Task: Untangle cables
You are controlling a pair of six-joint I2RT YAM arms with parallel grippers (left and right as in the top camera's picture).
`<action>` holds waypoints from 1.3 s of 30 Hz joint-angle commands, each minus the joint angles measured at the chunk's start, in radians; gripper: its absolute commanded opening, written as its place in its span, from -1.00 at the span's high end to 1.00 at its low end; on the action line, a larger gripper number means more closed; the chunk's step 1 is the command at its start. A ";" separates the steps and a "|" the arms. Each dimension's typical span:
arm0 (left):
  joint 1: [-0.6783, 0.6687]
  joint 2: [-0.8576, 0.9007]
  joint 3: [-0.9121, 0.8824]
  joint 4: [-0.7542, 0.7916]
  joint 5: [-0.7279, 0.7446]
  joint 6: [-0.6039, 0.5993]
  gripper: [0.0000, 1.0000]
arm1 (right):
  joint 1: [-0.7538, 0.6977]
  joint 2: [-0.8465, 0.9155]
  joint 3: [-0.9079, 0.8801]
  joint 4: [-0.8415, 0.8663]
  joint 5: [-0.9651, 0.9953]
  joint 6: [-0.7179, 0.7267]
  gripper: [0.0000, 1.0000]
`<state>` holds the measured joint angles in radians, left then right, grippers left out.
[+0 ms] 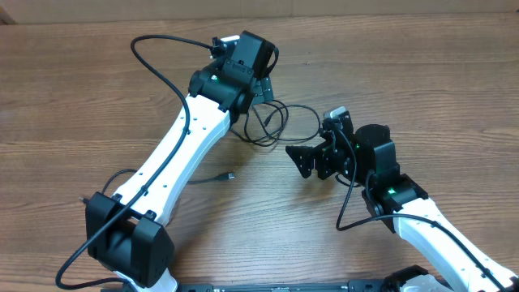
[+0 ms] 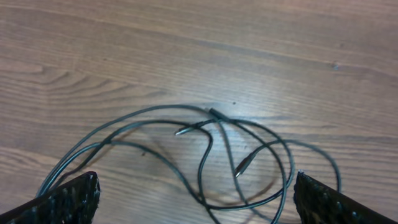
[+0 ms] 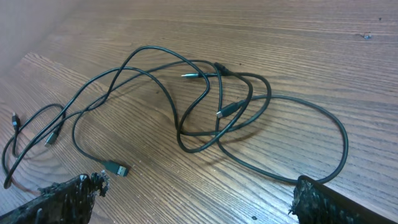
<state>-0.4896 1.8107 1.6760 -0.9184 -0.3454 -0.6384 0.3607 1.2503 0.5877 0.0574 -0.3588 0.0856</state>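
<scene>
The cables (image 1: 283, 123) are thin black cords lying in a loose tangle on the wooden table between the two arms. In the left wrist view the overlapping loops (image 2: 214, 114) lie just ahead of my left gripper (image 2: 198, 200), which is open with nothing between its fingers (image 2: 69, 199). My left gripper (image 1: 265, 91) hangs over the tangle's far edge. My right gripper (image 1: 302, 160) is open too, beside the tangle's near right side. In the right wrist view the tangle (image 3: 219, 68) lies ahead of the right gripper (image 3: 199, 200), and one wide loop runs past the right finger (image 3: 339, 205).
A cord end with a USB plug (image 3: 117, 168) lies near the right gripper's left finger; that plug (image 1: 229, 175) rests beside the left arm's white link (image 1: 174, 154). Thicker black arm wiring (image 1: 154, 57) arcs at the back left.
</scene>
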 commanded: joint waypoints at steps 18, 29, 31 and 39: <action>0.168 -0.024 0.008 -0.261 0.036 0.132 -0.99 | -0.003 -0.002 0.009 -0.003 0.008 0.004 -1.00; 0.168 0.073 -0.005 -0.220 0.094 0.212 -0.99 | -0.003 -0.002 0.009 -0.004 0.007 0.004 -1.00; 0.168 0.113 -0.005 -0.215 0.113 0.213 -0.99 | -0.003 -0.002 0.009 -0.004 0.007 0.004 -1.00; 0.168 0.289 -0.005 -0.184 0.114 0.223 -0.94 | -0.003 -0.002 0.009 -0.004 0.008 0.004 -1.00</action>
<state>-0.3145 2.0586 1.6760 -1.1057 -0.2459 -0.4393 0.3607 1.2503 0.5877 0.0551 -0.3592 0.0860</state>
